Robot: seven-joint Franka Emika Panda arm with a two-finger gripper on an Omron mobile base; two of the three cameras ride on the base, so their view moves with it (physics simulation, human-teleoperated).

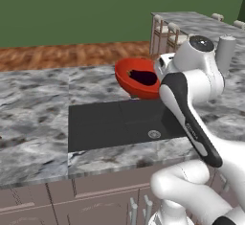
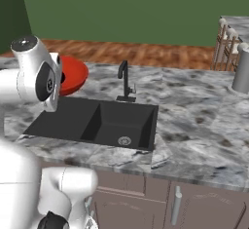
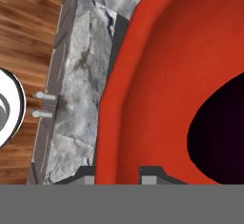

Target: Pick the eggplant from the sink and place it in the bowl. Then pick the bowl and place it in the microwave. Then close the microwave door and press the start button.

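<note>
The bowl [image 1: 136, 78] hangs tilted in the air above the counter [image 1: 33, 104] at the back edge of the sink [image 1: 115, 123], with the eggplant [image 1: 143, 77] lying dark inside it. In the hand view the pincer [image 3: 116, 173] is closed narrowly on the bowl's rim, one fingertip [image 3: 86, 175] outside the wall and the other inside. The microwave is not in sight from here, so the carry likely turns on keeping the bowl level enough that the eggplant, on the side away from the grip, does not roll out

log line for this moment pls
stage: carrying bowl | eggplant: in bowl | end effector: shut on bowl rim | bowl: lifted, tilted | sink: in front of bowl
</note>
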